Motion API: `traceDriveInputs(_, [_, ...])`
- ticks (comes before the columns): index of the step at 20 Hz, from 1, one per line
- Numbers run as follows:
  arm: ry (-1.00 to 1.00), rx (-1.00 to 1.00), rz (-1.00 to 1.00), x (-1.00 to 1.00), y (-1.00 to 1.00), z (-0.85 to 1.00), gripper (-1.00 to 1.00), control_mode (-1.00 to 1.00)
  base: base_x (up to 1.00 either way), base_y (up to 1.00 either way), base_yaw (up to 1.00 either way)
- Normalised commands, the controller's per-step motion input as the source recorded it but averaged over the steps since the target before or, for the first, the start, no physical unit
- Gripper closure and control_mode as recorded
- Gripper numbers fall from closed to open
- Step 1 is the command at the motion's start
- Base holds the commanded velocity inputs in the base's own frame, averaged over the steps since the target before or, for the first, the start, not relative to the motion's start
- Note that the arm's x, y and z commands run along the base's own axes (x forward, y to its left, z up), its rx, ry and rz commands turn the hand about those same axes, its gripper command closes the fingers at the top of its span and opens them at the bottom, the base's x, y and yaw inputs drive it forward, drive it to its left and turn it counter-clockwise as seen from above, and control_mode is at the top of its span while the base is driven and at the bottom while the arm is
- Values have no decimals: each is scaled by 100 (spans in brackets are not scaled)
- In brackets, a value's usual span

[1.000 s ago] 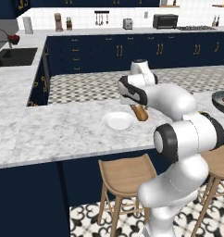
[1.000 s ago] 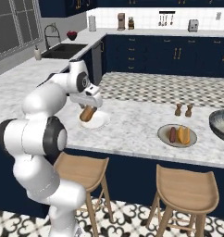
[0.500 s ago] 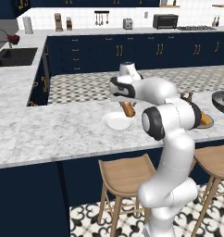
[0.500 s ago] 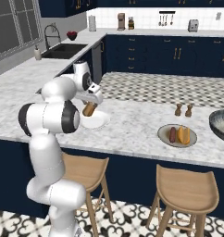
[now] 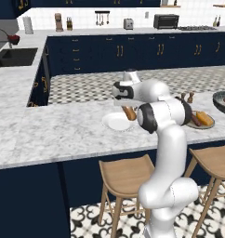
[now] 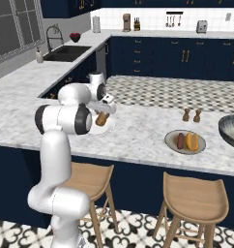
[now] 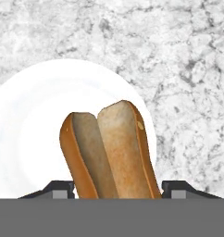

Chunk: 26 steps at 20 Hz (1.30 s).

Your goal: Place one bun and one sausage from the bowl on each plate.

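Left base view: a white robot arm reaches over a marble counter. Its gripper [image 5: 129, 111] holds a brown bun [image 5: 129, 113] above the right edge of a white plate [image 5: 115, 122]. To the right, partly behind the arm, a beige plate [image 5: 205, 123] carries a sausage and a bun. At the far right edge sits the dark-grey bowl [image 5: 221, 101].

Right base view: the gripper [image 6: 104, 116] grips the bun [image 6: 102, 118] over the white plate [image 6: 107, 129], around the middle of the counter's depth. Well to the right lies the beige plate [image 6: 171, 145], with the bowl [image 6: 228, 135] beyond at the right edge.

Hand view: the split bun [image 7: 109, 150] stands between the two dark fingertips [image 7: 58, 189], clamped at its sides, over the white plate [image 7: 35, 111] on the marble.
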Motion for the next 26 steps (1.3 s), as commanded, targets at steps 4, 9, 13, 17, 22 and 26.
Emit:
traceDriveInputs(4, [0,0,0,1,1,-11,100,-100,0,0,0])
traceDriveInputs(9, [0,0,0,0,0,-29,100,-100,0,0,0])
traceDriveInputs(13, [0,0,0,2,0,-29,100,-100,0,0,0])
traceDriveInputs(17, [0,0,0,8,0,-9,-100,-100,0,0,0])
traceDriveInputs(22, [0,0,0,10,0,0,-100,-100,0,0,0])
traceDriveInputs(26, [0,0,0,6,0,12,-100,-100,0,0,0])
